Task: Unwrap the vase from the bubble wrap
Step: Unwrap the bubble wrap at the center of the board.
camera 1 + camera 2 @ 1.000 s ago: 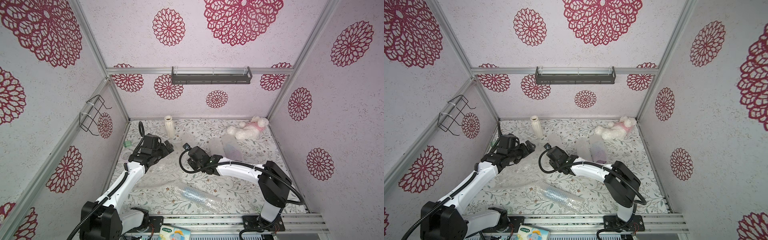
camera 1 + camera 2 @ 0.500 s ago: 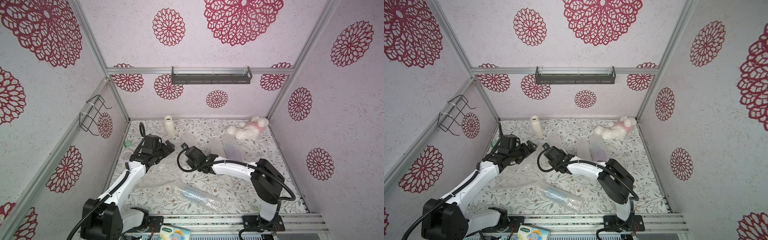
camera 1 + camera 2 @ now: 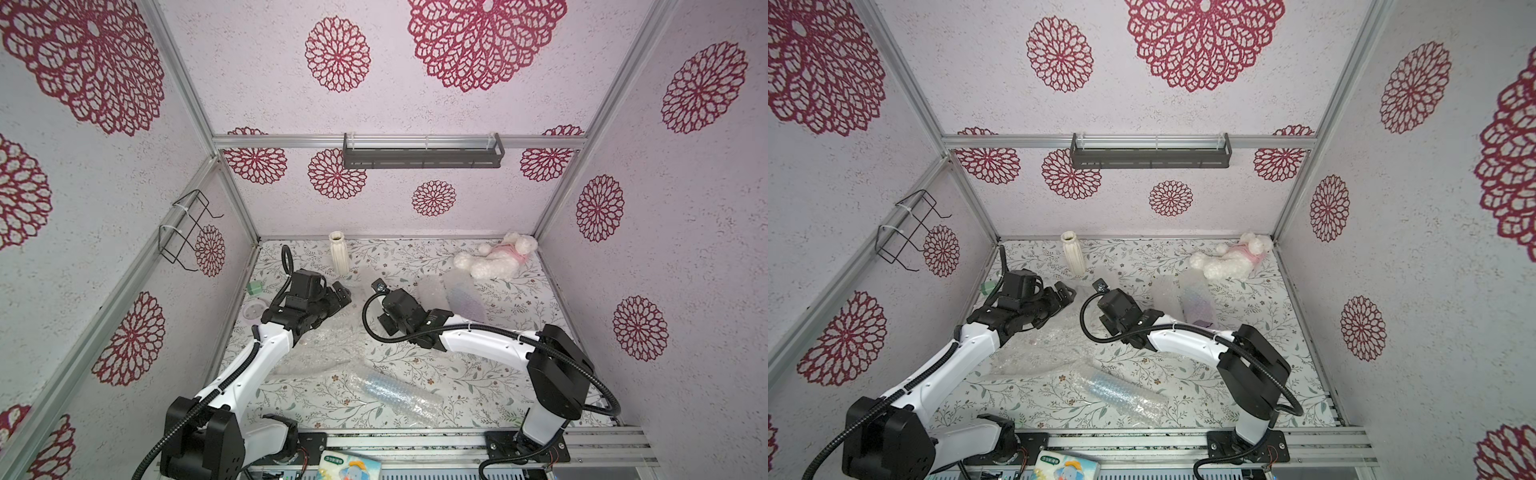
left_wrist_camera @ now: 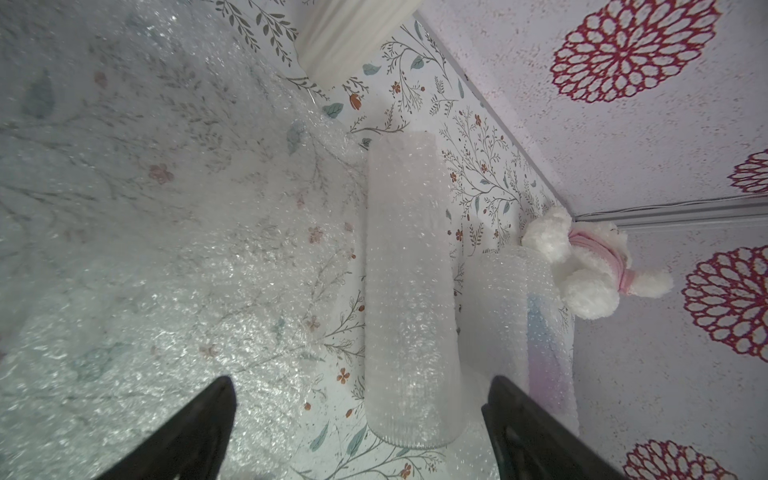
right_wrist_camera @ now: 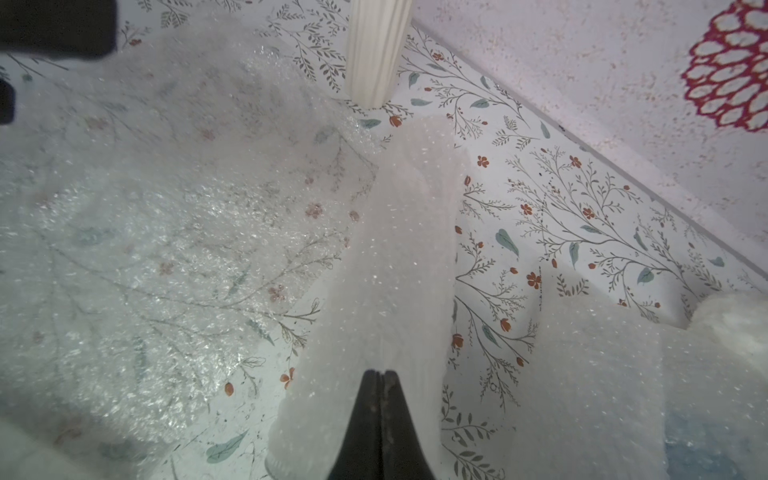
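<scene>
Since the wrapped vase (image 4: 409, 291) is lying on its side toward the back of the counter (image 3: 457, 386), just beside a second bundle (image 4: 519, 332) with blue and pink showing through and not far from the plush toy (image 3: 498, 259), I'd treat it as a light roll with something breakable inside. The bubble wrap (image 5: 386, 249) looks soft and crinkly, and the film is probably slick, so it'll squash and slide before it resists. What's inside looks hard and ribbed at the near end. I'd guess glass or ceramic, and it should roll pretty freely on that smooth surface. The right gripper (image 5: 379, 374) hovers above the roll with its jaws pressed tight together. I honestly can't tell if a fold of film is caught between them or if they closed on nothing. The left gripper (image 4: 361, 380) is spread wide and holding nothing, hovering over a loose sheet (image 3: 328, 340) spread flat on the counter, with the roll lined up ahead of it. My take is to go for a free edge or the slack overhang at an end of the roll, pinching only film and not the body. Squeezing the middle just grabs the vase through the padding and nothing peels. I'd use the open gripper to steady the roll, or the whole thing will likely skid along instead of unrolling, and it could bump the white vase (image 3: 340, 257) standing near the back
</scene>
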